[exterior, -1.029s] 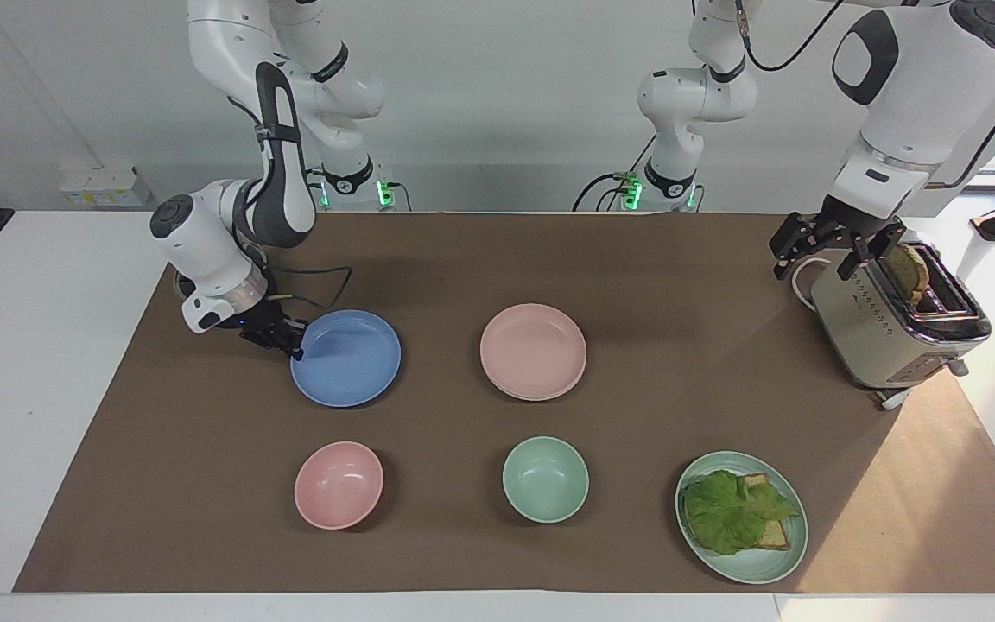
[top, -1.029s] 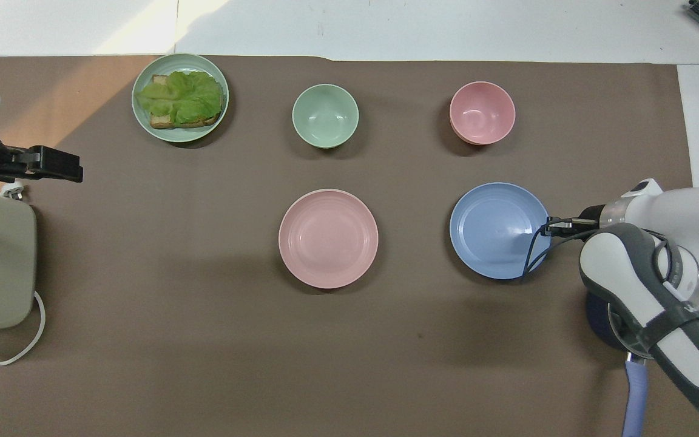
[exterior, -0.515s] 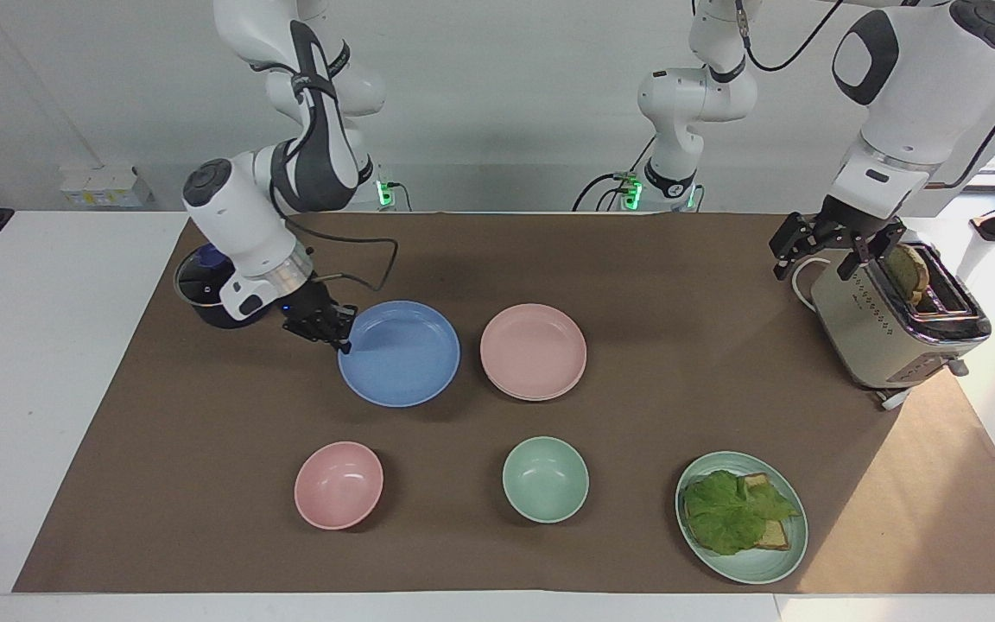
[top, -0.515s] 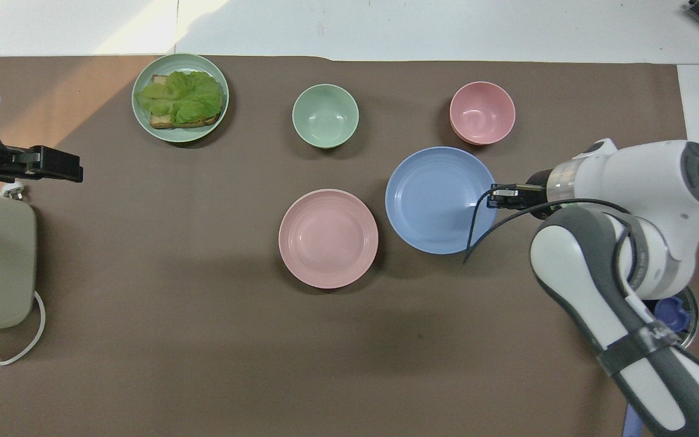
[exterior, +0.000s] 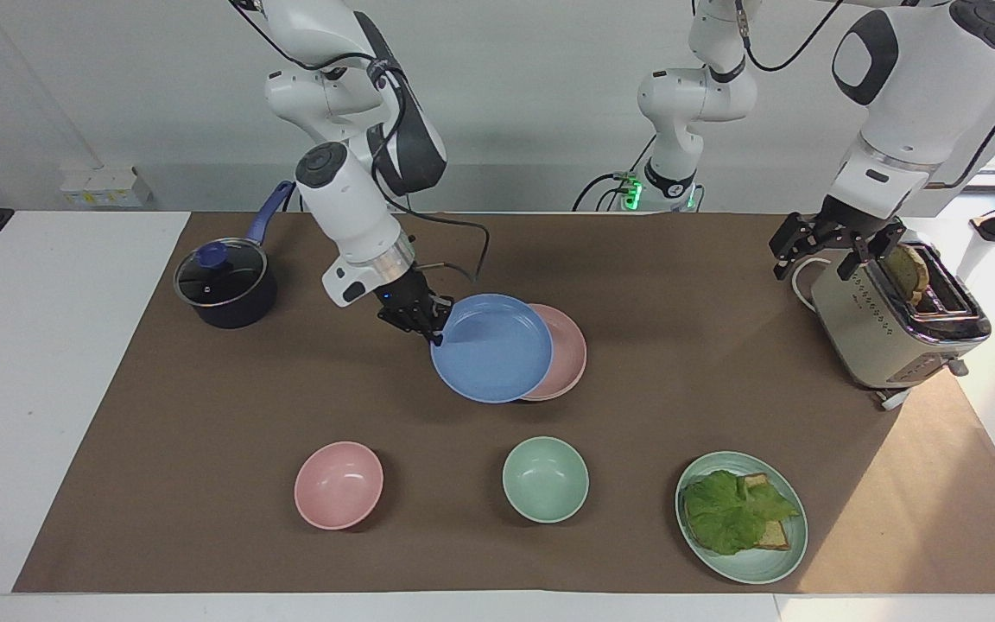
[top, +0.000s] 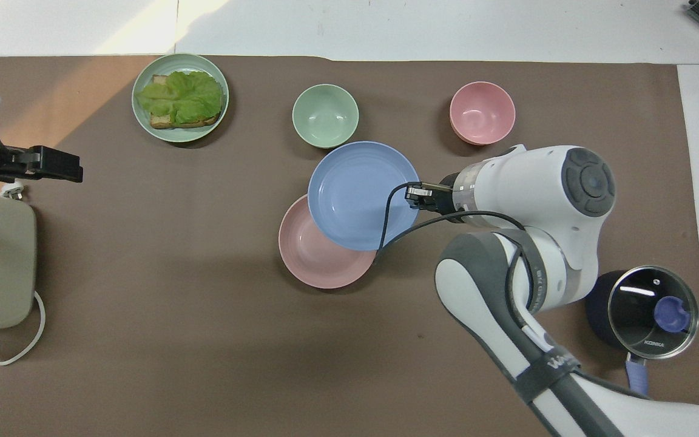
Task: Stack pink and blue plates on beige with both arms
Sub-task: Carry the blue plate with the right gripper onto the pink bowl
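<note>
My right gripper (exterior: 433, 333) is shut on the rim of the blue plate (exterior: 493, 347) and holds it slightly tilted in the air. The blue plate partly covers the pink plate (exterior: 568, 350), which lies flat on the brown mat in the middle of the table. From overhead, the blue plate (top: 358, 194) overlaps the pink plate (top: 313, 258) on its side farther from the robots, with the right gripper (top: 413, 195) at the blue rim. The beige plate is hidden. My left gripper (exterior: 834, 246) waits open above the toaster.
A dark pot with a glass lid (exterior: 225, 283) stands at the right arm's end. A pink bowl (exterior: 339, 484), a mint bowl (exterior: 545, 479) and a mint plate with toast and lettuce (exterior: 741, 517) lie farther from the robots. The toaster (exterior: 895, 324) holds a bread slice.
My right arm has lifted the blue plate and carried it from the right arm's end toward the middle, until it overlaps the pink plate. The pot has come into view. The left arm is still.
</note>
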